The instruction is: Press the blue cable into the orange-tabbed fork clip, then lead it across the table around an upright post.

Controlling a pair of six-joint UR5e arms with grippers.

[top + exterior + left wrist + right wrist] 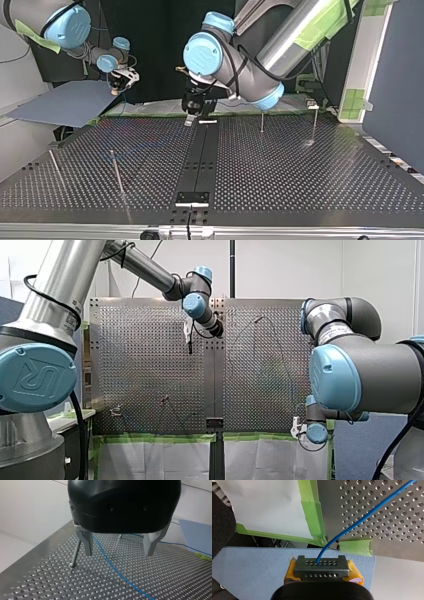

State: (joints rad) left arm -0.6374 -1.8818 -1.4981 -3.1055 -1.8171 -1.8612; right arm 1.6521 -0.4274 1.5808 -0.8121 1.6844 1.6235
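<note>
My right gripper point(322, 563) is clamped on the cable point(362, 520). Its yellow pads point(355, 573) show on either side of a perforated metal finger, and the blue line leaves the fingertips at their middle. From there the cable rises over the sheet point(249, 567), crosses the table's point(387, 537) corner beside the green tape point(312, 512) and runs on over the holes. In the top view this gripper point(122, 80) hangs past the table's far edge, above the blue sheet at the view's left.

My left gripper point(117, 545) holds nothing. Its two metal fingers point(86, 542) stand wide apart, with their tips clear of the table. The cable point(112, 565) lies flat on the table under the gap, nearer one finger than the other. A thin post point(75, 555) stands just outside that same finger, leaning a little, apart from the cable. A second post point(118, 538) stands further ahead. In the top view the left gripper point(196, 111) is at the table's far edge, over the dark middle strip point(197, 160). There a faint stretch of blue lies on the left half, near the same two posts point(117, 172).
</note>
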